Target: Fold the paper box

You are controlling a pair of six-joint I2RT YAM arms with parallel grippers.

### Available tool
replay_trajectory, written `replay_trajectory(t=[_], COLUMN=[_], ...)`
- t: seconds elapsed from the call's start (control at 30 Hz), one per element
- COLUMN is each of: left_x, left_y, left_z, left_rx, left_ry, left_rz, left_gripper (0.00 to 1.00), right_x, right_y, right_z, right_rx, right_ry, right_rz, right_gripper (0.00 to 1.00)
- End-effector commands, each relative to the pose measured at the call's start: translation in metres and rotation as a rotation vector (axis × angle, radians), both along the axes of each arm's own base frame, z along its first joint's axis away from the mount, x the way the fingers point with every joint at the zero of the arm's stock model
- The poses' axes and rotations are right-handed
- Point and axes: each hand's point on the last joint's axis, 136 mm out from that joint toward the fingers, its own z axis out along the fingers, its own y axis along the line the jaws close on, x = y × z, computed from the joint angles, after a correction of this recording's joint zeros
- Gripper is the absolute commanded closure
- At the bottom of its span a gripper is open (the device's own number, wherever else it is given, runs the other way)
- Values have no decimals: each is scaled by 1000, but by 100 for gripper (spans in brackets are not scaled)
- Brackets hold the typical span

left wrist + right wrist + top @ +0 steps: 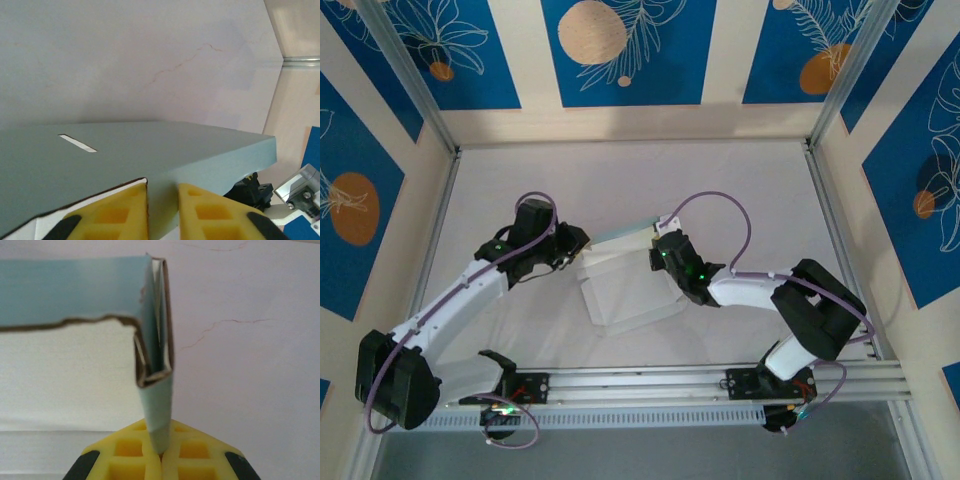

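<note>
The paper box (625, 298) lies mid-table between both arms, its white face up and a mint-green edge raised along its far side. My left gripper (578, 243) is at the box's left end. In the left wrist view a green panel with a slot (77, 143) spreads out ahead, and the yellow fingers (125, 210) of the left gripper (162, 189) stand close together with green card between them. At the box's right end, my right gripper (658, 246) is shut. The right wrist view shows the gripper (161, 454) pinching a narrow folded green flap (159, 410) that stands upright.
The white table (640, 180) is walled in by blue patterned panels and metal posts (840, 90). An aluminium rail (650, 385) carrying the arm bases runs along the near edge. Purple cables loop over both arms.
</note>
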Motion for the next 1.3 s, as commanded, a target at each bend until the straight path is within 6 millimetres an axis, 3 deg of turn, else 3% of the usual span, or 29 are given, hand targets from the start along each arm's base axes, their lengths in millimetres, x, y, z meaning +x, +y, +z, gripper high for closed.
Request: replay_trajectory(t=[0.0,0.2,0.23,0.37,0.47,0.53,0.7,0.87,0.97,1.07,1.27], left_x=[5,8,8,9,10,11,14,18,20,21,16], left_y=[3,4,4,8,12,14,11,1,-6,-11,-17], left_z=[-2,-2,-3,-6,-10,-13,-19,-19,-14,-11,-19], left_rx=[-23,-58,-60,-49,-26,-15,-22,1,17,39,82], left_ry=[-14,-25,-24,-29,-37,-44,-66,-101,-135,-157,-158], left_rz=[31,65,68,73,74,73,33,-66,-130,-182,-251], left_gripper=[91,100,100,100,100,100,100,100,100,100,100], right_x=[1,0,0,-2,-10,-17,-34,-22,-13,-9,-15], right_y=[7,4,4,1,-3,-5,-14,-43,-54,-52,-49], right_z=[8,6,6,12,26,37,74,99,98,99,87], right_rx=[71,92,95,86,79,95,206,354,299,289,383], right_ry=[0,36,43,60,49,28,-19,80,160,171,333], right_rz=[-17,-42,-44,-43,-7,35,170,134,93,106,83], right_gripper=[100,100,96,49,33,28,28,35,43,48,50])
